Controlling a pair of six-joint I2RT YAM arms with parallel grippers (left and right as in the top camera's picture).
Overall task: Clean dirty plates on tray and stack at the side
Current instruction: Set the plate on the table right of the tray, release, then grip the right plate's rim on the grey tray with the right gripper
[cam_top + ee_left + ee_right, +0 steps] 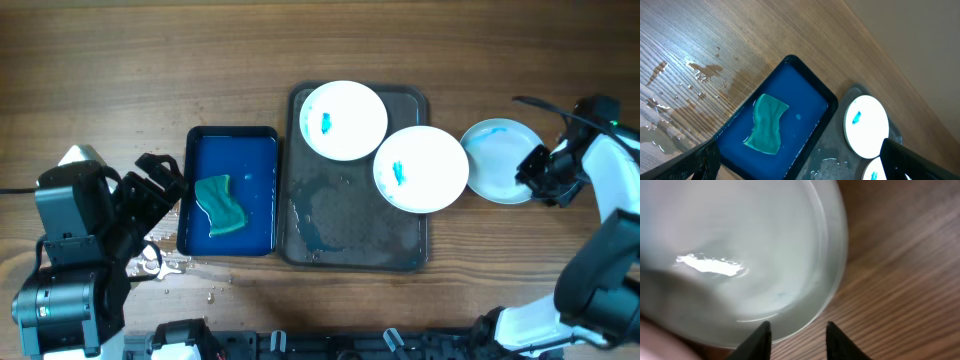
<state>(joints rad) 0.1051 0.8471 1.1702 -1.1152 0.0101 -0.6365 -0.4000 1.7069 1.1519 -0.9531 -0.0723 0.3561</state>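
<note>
Two white plates with blue-teal smears sit on the dark tray point(350, 245): one point(344, 120) at its far left, one point(421, 168) overlapping its right rim. A third, nearly plain white plate point(497, 158) lies on the table right of the tray. My right gripper point(540, 178) is open at that plate's right edge; the right wrist view shows the plate's rim point(740, 255) just ahead of the spread fingers point(795, 340), which hold nothing. My left gripper point(160, 195) is open and empty, left of the blue tray. In the left wrist view the fingers point(795, 165) frame the blue tray.
A smaller blue tray point(255, 150) of water holds a teal sponge cloth point(220, 205), also seen in the left wrist view point(767, 125). Water is spilled on the wooden table point(175, 265) near the left arm. The dark tray's floor is wet.
</note>
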